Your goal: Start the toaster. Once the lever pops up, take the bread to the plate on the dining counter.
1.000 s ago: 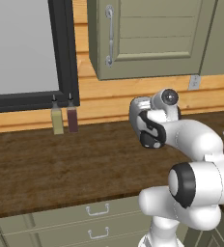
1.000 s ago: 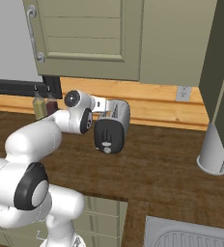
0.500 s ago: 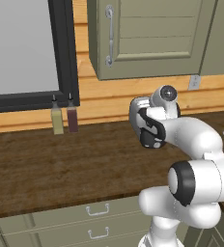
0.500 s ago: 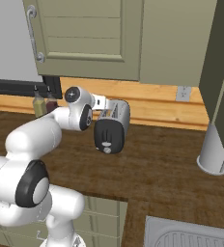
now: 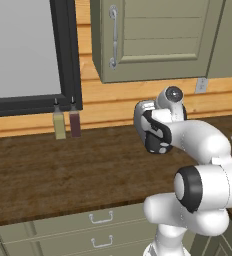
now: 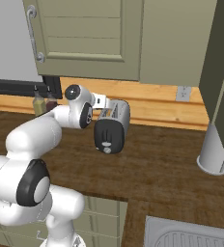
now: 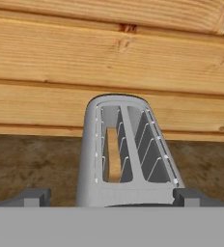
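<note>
The jaws point(image 7: 112, 197) are spread wide, straddling the toaster point(image 7: 128, 154) end. The bread point(image 7: 114, 157) is seated in the left slot.

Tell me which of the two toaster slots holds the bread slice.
In the hand view, the left slot of the toaster holds the bread; the right slot shows bare wire guides.

White arm reaching forward from the base, elbow bent high, wrist level, gripper point(image 7: 112, 198) pointing ahead, its two dark fingertips point(image 7: 33, 197) spread wide apart
</note>
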Robot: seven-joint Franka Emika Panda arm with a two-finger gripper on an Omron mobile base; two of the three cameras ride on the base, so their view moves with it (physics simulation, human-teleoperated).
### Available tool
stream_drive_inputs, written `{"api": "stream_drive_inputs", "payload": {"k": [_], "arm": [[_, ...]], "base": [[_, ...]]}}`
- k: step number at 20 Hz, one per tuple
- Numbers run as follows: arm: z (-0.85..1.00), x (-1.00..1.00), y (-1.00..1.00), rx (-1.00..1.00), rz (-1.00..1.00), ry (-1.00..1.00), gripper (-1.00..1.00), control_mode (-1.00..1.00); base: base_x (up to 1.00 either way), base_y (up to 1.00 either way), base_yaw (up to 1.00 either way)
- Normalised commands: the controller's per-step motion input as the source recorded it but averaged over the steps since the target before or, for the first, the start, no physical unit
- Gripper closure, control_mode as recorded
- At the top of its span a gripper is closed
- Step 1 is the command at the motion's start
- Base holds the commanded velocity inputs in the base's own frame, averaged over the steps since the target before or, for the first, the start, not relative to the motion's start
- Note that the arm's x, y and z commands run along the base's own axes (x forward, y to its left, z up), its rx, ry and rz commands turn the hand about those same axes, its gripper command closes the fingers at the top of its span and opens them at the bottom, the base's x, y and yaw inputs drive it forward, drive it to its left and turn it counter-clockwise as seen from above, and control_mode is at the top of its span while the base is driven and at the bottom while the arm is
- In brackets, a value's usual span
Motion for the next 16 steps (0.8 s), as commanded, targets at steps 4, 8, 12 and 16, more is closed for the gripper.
{"api": "stream_drive_inputs", "payload": {"k": [4,8,12,16], "arm": [[0.0,0.0,0.0,0.0,0.0,0.0,-1.0,-1.0],[0.0,0.0,0.0,0.0,0.0,0.0,-1.0,-1.0],[0.0,0.0,0.0,0.0,0.0,0.0,-1.0,-1.0],[0.0,0.0,0.0,0.0,0.0,0.0,-1.0,-1.0]], "base": [[0.0,0.0,0.0],[0.0,0.0,0.0],[0.0,0.0,0.0],[0.0,0.0,0.0]]}}
